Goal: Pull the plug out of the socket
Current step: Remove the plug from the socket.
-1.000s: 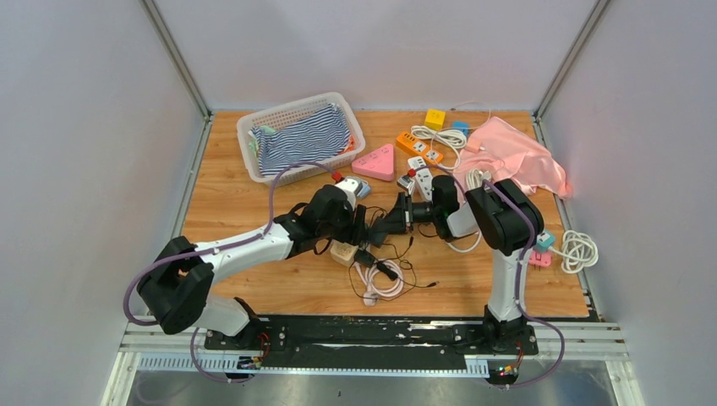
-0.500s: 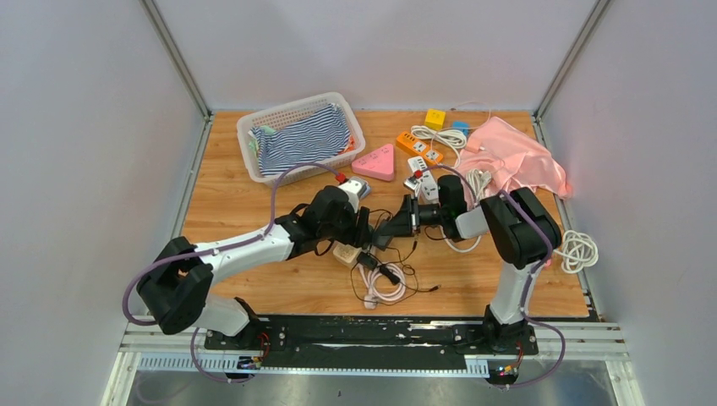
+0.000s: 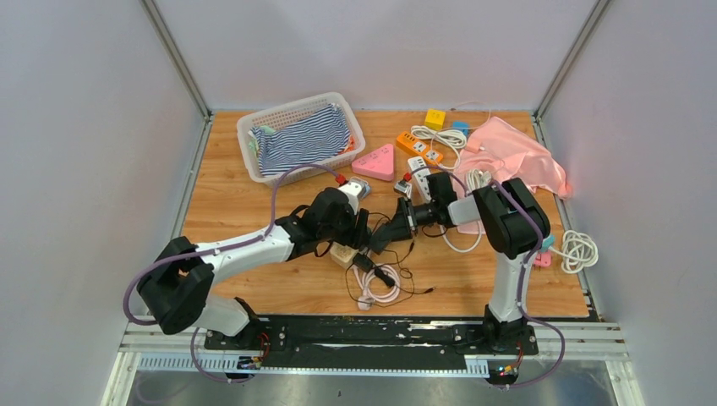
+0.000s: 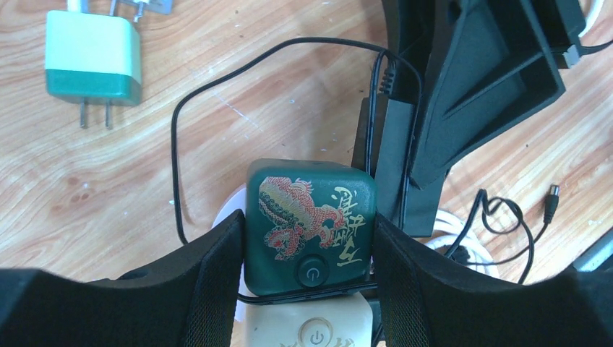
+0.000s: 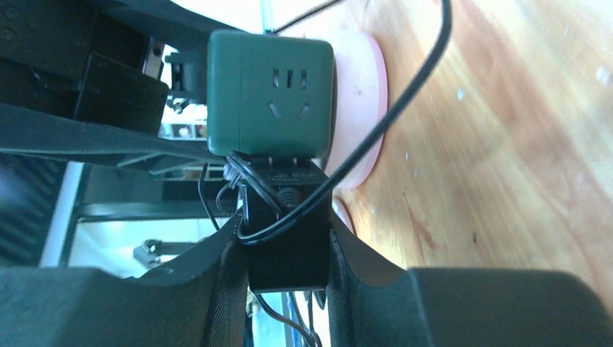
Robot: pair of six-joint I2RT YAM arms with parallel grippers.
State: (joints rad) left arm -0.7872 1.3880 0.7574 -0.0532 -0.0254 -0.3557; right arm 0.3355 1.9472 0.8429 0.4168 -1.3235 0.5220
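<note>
A dark green cube socket (image 4: 309,217) with a dragon print sits on a cream cube (image 4: 318,329). My left gripper (image 4: 307,225) is shut on the green socket, one finger pressed on each side. A black plug (image 5: 289,246) sits against the socket's (image 5: 271,90) lower face, its thin black cable looped round it. My right gripper (image 5: 285,231) is shut on this plug (image 4: 390,166). In the top view both grippers meet at mid-table, left gripper (image 3: 359,228) facing right gripper (image 3: 385,235). Whether the plug's prongs are out, I cannot tell.
A green-and-white charger (image 4: 92,61) lies behind the grippers. A pink cable coil (image 3: 376,283) lies in front. Behind stand a basket (image 3: 254,127) with striped cloth, a pink triangle (image 3: 376,162), an orange power strip (image 3: 418,145) and a pink cloth (image 3: 516,156). A white cable coil (image 3: 577,249) lies right.
My right gripper has eased slightly on the plug and its arm has shifted, carrying the wrist slightly left and nearer. The left arm has stayed put on the socket.
</note>
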